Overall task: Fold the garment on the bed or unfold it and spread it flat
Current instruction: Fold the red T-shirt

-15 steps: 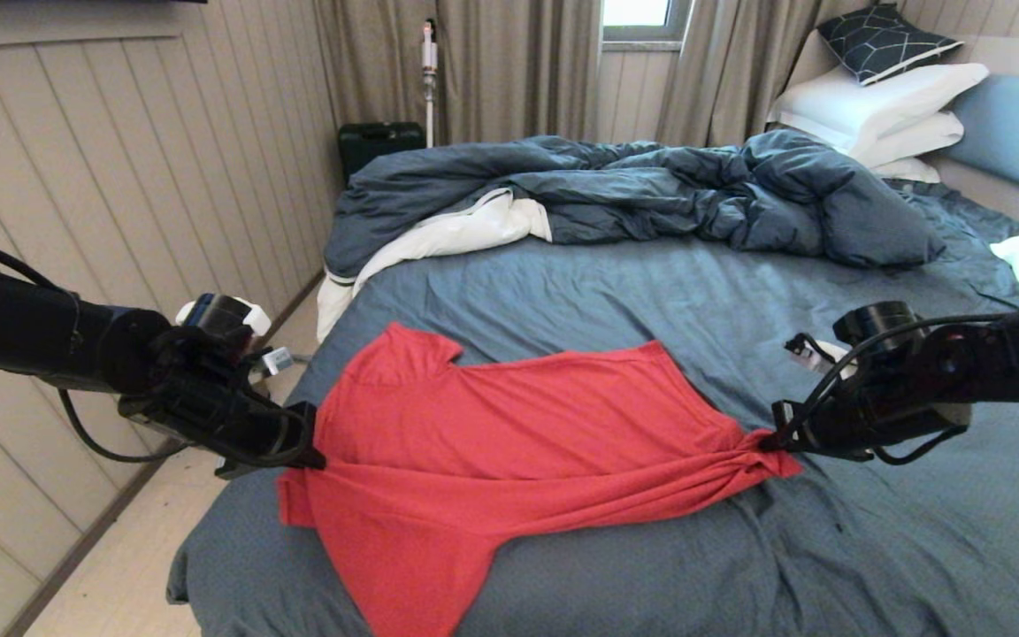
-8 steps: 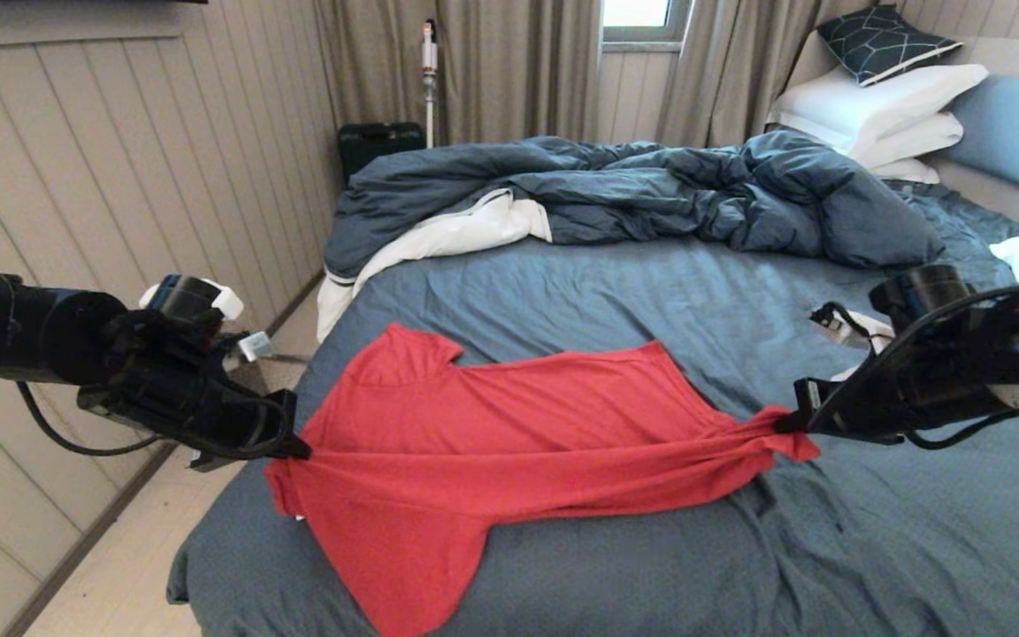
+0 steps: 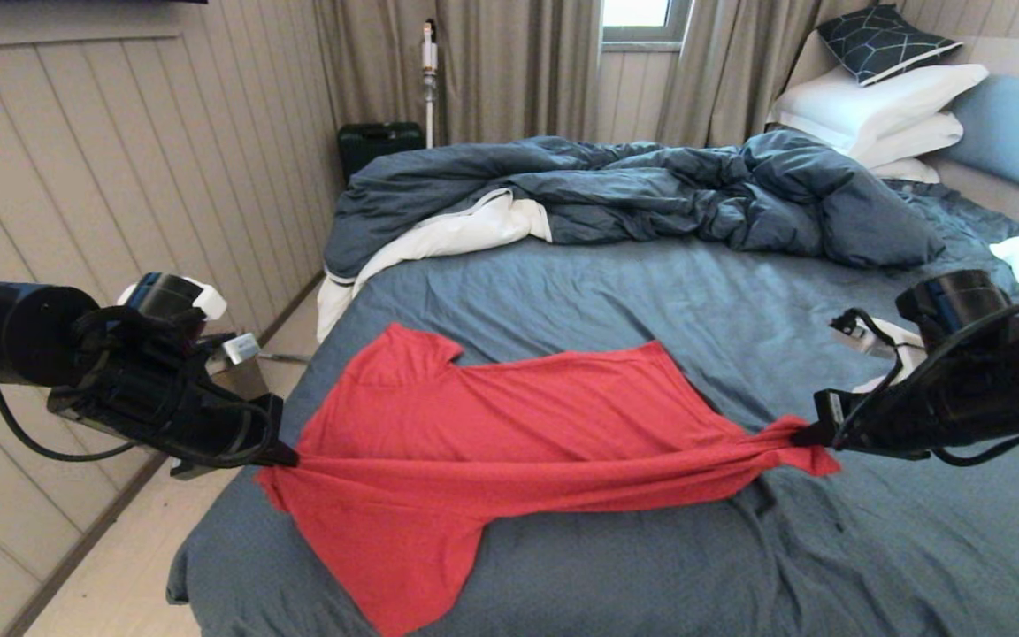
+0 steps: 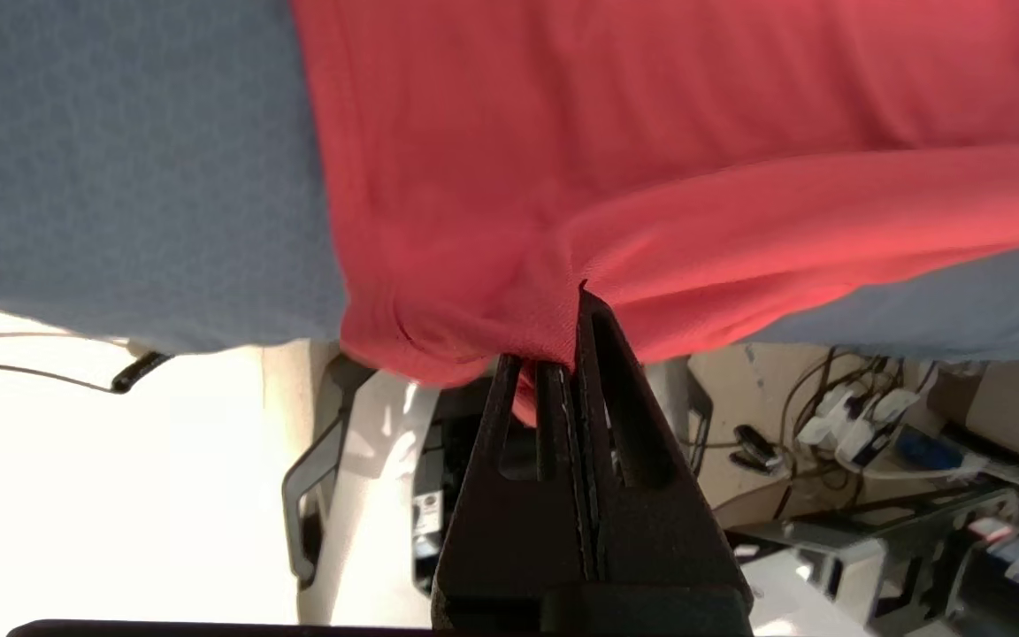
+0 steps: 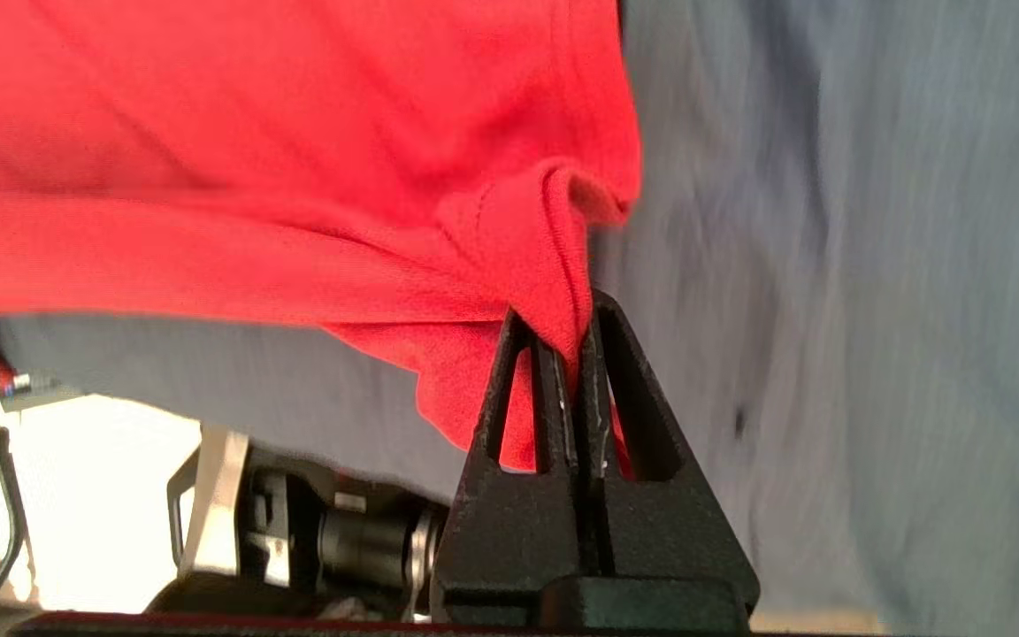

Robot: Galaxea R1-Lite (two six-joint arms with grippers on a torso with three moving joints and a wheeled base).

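**Stretching the red shirt between two claws**

Beige panelled walls and grey curtains stand behind the wide bed with the slate-blue sheet (image 3: 616,292), where a rumpled dark blue duvet (image 3: 651,195) lies pushed toward the white pillows (image 3: 881,106). On the near part of the sheet lies the plain bright red short-sleeved T-shirt of thin jersey (image 3: 509,442), pulled tight into a band between my two arms. My left claw (image 3: 284,456) is clamped on one edge of the shirt at the bed's left side; my right claw (image 3: 806,433) is clamped on the bunched opposite edge, over the sheet.

I judge that the step is to spread the cloth flat. To do it well, I should pull both claws apart evenly and at the same height, only until the creases in the middle disappear. Too much force may slip the thin jersey from a claw. Then I should lower both ends together, so the hanging lower part does not fold under.
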